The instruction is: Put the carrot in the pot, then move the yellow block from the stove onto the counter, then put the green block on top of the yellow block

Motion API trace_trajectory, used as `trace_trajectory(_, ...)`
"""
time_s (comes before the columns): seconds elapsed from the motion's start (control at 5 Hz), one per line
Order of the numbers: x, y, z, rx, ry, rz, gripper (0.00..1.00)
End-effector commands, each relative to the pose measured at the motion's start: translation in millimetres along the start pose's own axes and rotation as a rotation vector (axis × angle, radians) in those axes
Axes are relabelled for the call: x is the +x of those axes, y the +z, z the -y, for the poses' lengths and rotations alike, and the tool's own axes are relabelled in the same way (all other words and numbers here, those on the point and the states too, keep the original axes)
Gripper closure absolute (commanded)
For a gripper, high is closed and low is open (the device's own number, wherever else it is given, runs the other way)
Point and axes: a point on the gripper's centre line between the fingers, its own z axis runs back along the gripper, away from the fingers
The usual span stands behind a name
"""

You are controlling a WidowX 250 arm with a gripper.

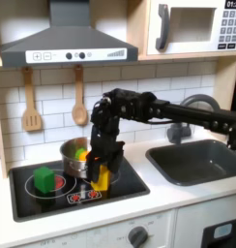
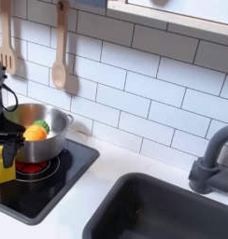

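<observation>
My gripper (image 1: 100,167) points down over the black stove (image 1: 120,186), open around the top of the yellow block (image 1: 100,177). The block's base is on the cooktop, in front of the steel pot (image 1: 70,154). In the pot lies the orange carrot (image 1: 83,153) with its green end up. The green block (image 1: 44,178) stands on the red burner at the first exterior view's left. In the second exterior view the yellow block (image 2: 3,167) shows at the left edge under a dark finger (image 2: 7,136), beside the pot (image 2: 52,140) and carrot (image 2: 35,133).
The cream counter (image 1: 192,197) runs along the stove's front and right, up to the dark sink (image 1: 197,160) with its grey tap (image 2: 211,168). Two wooden utensils (image 1: 31,102) hang on the tiled wall behind the stove, under the hood.
</observation>
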Motion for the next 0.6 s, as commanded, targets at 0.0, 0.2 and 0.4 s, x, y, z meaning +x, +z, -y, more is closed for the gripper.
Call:
trace_trajectory(0.0, 0.3, -3.2, -0.8, -0.001, -0.004, -0.007, 0.00)
trace_trajectory(0.2, -0.9, -3.7, 0.2, 0.002, -0.006, -0.013, 0.00)
trace_trajectory(0.4, -1.1, -3.6, 0.3, -0.005, -0.003, -0.014, 0.00)
